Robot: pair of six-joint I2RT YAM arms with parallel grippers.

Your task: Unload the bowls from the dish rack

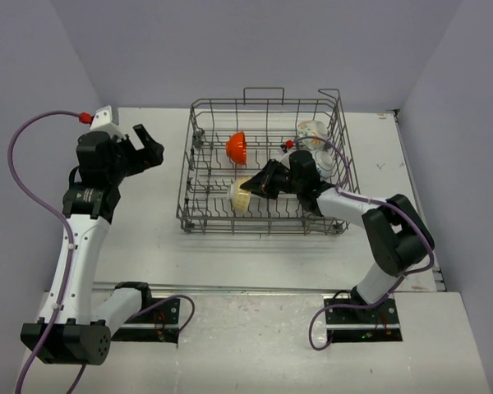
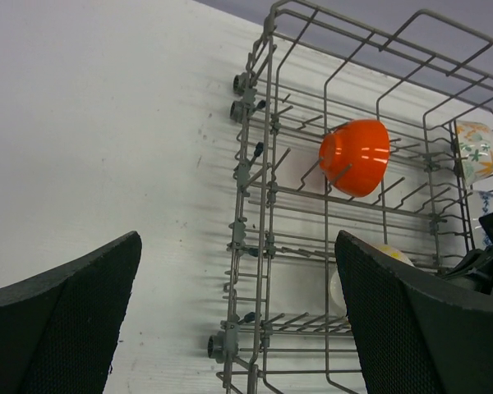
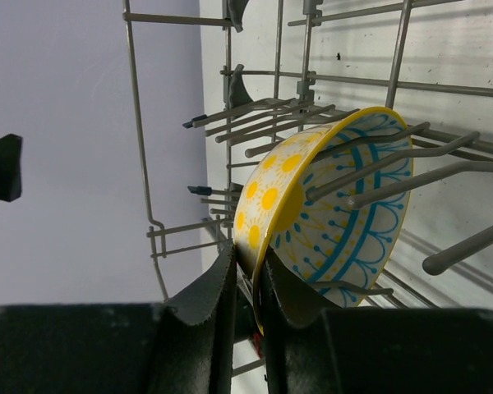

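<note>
The yellow-and-blue bowl stands on edge between the tines, at about 7 o'clock inside the dish rack in the overhead view. It looks hard, glazed and stiff, probably light, so likely slick under the pads and liable to chip against wire. The rim is the sensible place to take it, and the right gripper is narrowed onto just that. One finger sits outside on the yellow dots, the other inside on the blue pattern. Tines cross the bowl's open face, so I judge that it must lift up and away from them rather than drag sideways.

Elsewhere in the rack:
- The orange bowl is tipped on its side at about 10 o'clock.
- A floral bowl sits at 1 o'clock, near the far corner.
- Anything under the right arm is hidden.

The left gripper hangs wide and empty over the table, at 9 o'clock outside the rack.
</note>
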